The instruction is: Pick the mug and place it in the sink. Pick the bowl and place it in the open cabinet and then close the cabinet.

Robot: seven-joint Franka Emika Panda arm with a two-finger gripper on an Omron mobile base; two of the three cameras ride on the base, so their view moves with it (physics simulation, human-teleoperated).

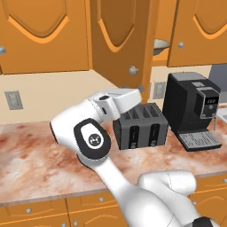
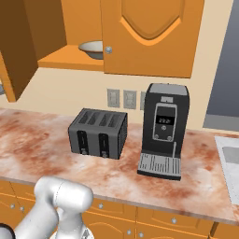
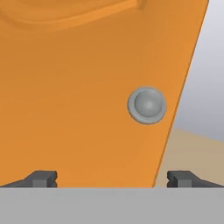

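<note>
The bowl (image 2: 93, 48) sits inside the open cabinet (image 2: 65, 58), upper left of the right base view. Only closing remains: gripper (image 3: 111, 178), jaws wide and empty, faces the door knob (image 3: 147, 105).

This is a rendered home kitchen. Orange wooden wall cabinets (image 1: 40, 35) with arched panel outlines and round silver knobs hang above a reddish marbled countertop (image 1: 31, 164), and a row of plain orange drawer fronts (image 2: 154, 217) runs beneath it. A dark four-slot toaster (image 2: 98, 133) and a black coffee machine (image 2: 163, 130) stand on the counter, with wall outlets (image 2: 127, 99) on the cream backsplash behind. A bowl (image 2: 92, 48) sits on the shelf of an open cabinet.
</note>
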